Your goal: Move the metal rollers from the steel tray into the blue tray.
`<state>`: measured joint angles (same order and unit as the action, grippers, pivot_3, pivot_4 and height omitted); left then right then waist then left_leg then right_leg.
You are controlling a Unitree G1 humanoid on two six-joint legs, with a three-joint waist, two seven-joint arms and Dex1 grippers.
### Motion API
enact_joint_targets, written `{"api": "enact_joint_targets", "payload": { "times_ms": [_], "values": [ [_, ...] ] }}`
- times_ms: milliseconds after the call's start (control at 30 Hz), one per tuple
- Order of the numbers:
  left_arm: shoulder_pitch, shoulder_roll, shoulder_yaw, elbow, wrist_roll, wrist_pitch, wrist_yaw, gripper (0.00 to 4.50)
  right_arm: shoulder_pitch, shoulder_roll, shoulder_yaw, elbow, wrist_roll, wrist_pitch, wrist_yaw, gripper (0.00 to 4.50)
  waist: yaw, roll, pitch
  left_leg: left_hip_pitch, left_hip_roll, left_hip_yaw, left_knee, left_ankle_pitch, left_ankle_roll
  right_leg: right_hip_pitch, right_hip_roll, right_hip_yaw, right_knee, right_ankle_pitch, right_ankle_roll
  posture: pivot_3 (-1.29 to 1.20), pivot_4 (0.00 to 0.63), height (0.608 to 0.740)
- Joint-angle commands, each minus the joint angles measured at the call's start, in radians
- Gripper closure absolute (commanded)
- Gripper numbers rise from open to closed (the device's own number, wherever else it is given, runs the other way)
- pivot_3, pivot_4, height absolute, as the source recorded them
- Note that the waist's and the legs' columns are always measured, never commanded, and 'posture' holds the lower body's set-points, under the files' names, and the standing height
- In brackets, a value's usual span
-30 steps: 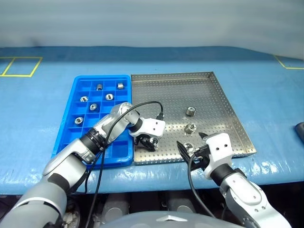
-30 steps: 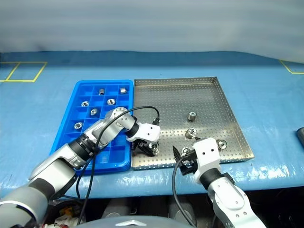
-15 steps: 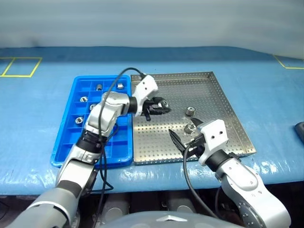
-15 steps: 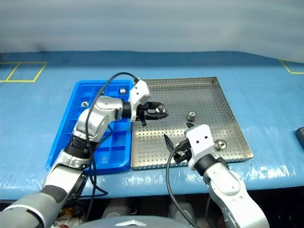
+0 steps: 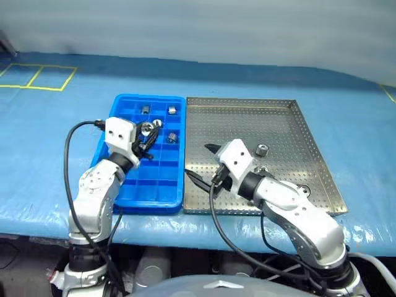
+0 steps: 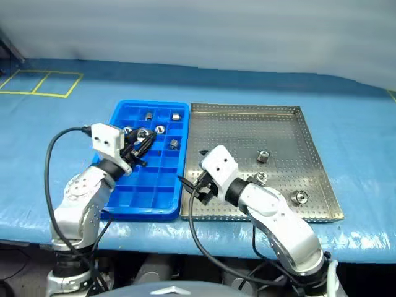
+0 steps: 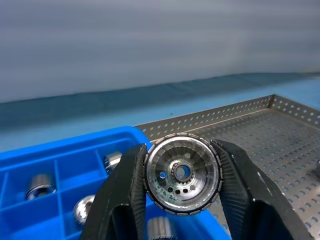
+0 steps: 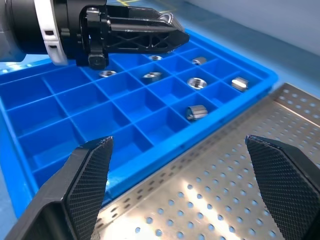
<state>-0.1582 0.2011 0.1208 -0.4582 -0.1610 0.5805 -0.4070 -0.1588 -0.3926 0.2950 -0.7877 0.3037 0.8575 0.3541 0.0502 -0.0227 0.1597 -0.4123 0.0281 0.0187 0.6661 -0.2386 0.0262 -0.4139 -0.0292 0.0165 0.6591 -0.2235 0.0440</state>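
Between left pincer (image 7: 182,187) fingers: metal roller (image 7: 183,173) pinched across rim, above blue tray (image 5: 105,154). Judged rigid, smooth, slip-prone; grip outer rim. Right pincer (image 8: 180,185) spread, empty.

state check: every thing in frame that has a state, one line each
left gripper: shut on a metal roller, above the blue tray
right gripper: open, empty, over the steel tray
blue tray: rollers in several far compartments, near ones bare
steel tray: three rollers left, one at
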Motion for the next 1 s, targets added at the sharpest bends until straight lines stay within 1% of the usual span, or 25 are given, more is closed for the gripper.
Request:
{"api": "enact_joint_targets", "payload": {
  "times_ms": [33,67,167,367,567,800,867,1000],
  "values": [
    [0.066,0.020,0.022,-0.112,-0.003,-0.011,0.038,2.82,-0.050,0.003,0.041,0.037,-0.003,-0.038,0.040,0.00,0.022,0.000,0.000,0.000,0.000,0.000,0.000,0.000,0.000,0.000,0.000,0.000,0.000,0.000,-0.001,0.28,0.150,0.740],
    [0.102,0.026,0.024,-0.132,0.004,-0.004,0.048,2.82,-0.069,0.006,0.062,0.057,-0.008,-0.046,0.055,0.00,0.037,0.000,0.000,0.000,0.000,0.000,0.000,0.000,0.000,0.000,-0.001,-0.001,0.000,-0.003,-0.004,0.31,0.150,0.740],
    [0.176,0.031,0.022,-0.157,0.009,0.001,0.075,2.82,-0.106,0.019,0.098,0.096,-0.008,-0.067,0.087,0.00,0.039,0.000,0.000,0.000,0.000,0.001,0.000,0.000,0.000,0.000,-0.001,0.000,-0.001,-0.003,-0.004,0.33,0.150,0.740],
    [0.243,0.046,-0.011,-0.153,0.010,0.018,0.107,2.82,-0.112,0.035,0.116,0.121,-0.015,-0.087,0.102,0.00,0.071,0.000,0.000,-0.001,0.000,-0.003,-0.001,0.000,0.000,0.000,-0.001,-0.004,-0.001,-0.005,-0.006,0.33,0.150,0.740],
    [0.255,0.052,-0.028,-0.137,-0.007,0.050,0.118,2.82,-0.091,0.038,0.114,0.112,-0.020,-0.085,0.101,0.00,0.081,0.000,0.000,-0.001,0.000,-0.003,-0.001,0.000,0.000,0.000,-0.002,-0.004,-0.001,-0.005,-0.005,0.32,0.150,0.740],
    [0.252,0.071,-0.042,-0.115,0.007,0.126,0.145,2.82,-0.079,0.045,0.110,0.106,-0.024,-0.082,0.090,0.00,0.080,0.000,0.000,-0.001,0.000,-0.003,-0.003,0.000,0.000,-0.001,-0.002,-0.004,-0.001,-0.006,-0.006,0.32,0.150,0.740],
    [0.248,0.070,-0.030,-0.119,-0.012,0.139,0.145,2.09,-0.071,0.044,0.109,0.101,-0.024,-0.081,0.087,0.00,0.080,0.000,0.000,-0.001,0.000,-0.003,-0.003,0.000,0.000,-0.001,-0.002,-0.004,-0.001,-0.007,-0.006,0.31,0.150,0.740],
    [0.220,0.072,0.001,-0.131,-0.037,0.114,0.144,0.85,-0.058,0.038,0.103,0.088,-0.023,-0.076,0.082,0.00,0.078,0.000,0.000,-0.001,0.000,-0.003,-0.004,0.000,0.000,-0.001,-0.003,-0.005,-0.001,-0.007,-0.007,0.30,0.150,0.740]
  ]
}}
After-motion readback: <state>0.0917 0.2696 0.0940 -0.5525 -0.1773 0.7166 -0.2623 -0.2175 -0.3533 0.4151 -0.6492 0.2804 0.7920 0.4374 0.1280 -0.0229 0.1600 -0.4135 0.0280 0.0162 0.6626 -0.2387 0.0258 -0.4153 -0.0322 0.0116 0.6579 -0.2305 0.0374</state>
